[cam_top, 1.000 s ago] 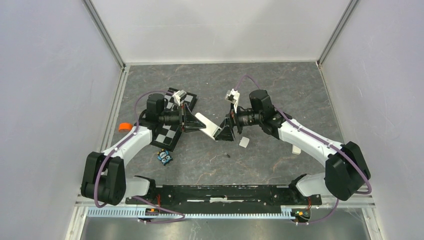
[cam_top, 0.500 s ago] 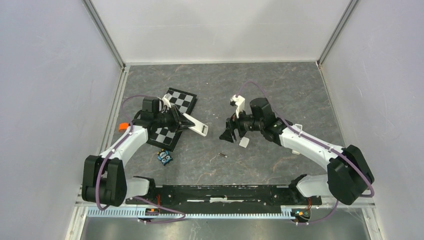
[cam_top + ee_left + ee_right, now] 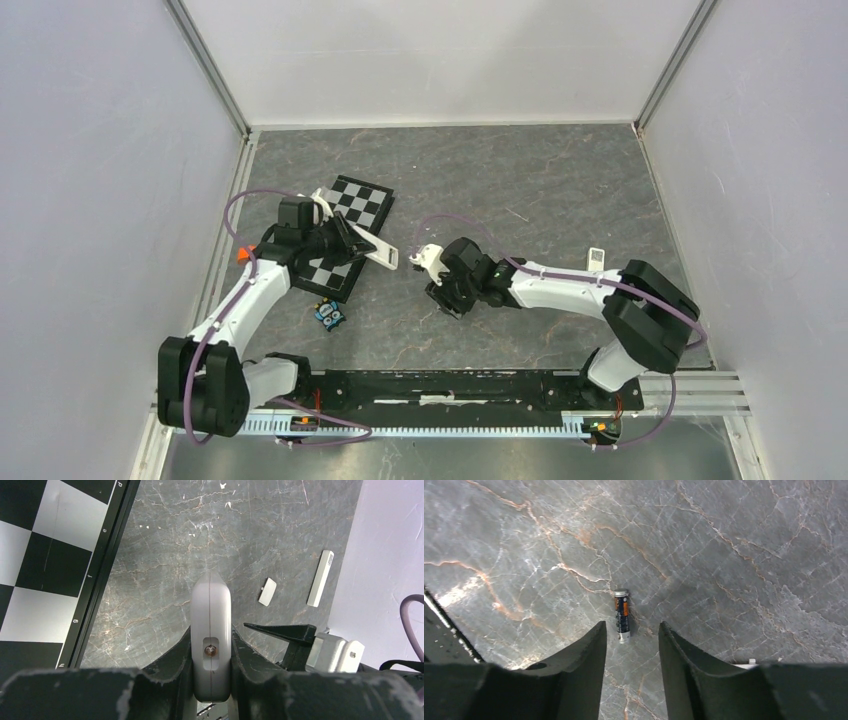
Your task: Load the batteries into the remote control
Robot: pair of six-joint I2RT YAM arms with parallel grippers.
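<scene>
My left gripper (image 3: 352,242) is shut on the white remote control (image 3: 386,258) and holds it above the chessboard's right edge. In the left wrist view the remote control (image 3: 211,611) stands end-on between the fingers, with a metal contact showing in a small recess. My right gripper (image 3: 447,299) points down at the table in the middle. In the right wrist view one of the batteries (image 3: 622,616), dark with an orange band, lies on the table just ahead of the open right gripper (image 3: 631,628). It touches neither finger. No other battery shows.
The checkered board (image 3: 350,232) lies at the left under the left arm. A small blue toy (image 3: 329,314) sits in front of it. A small white square piece (image 3: 268,591) lies near the table's middle and a white strip (image 3: 320,578) to the right, near the wall.
The right arm has swung down from beside the remote to just above the battery, its jaws narrowing. The left arm has drawn the remote back toward the chessboard.
</scene>
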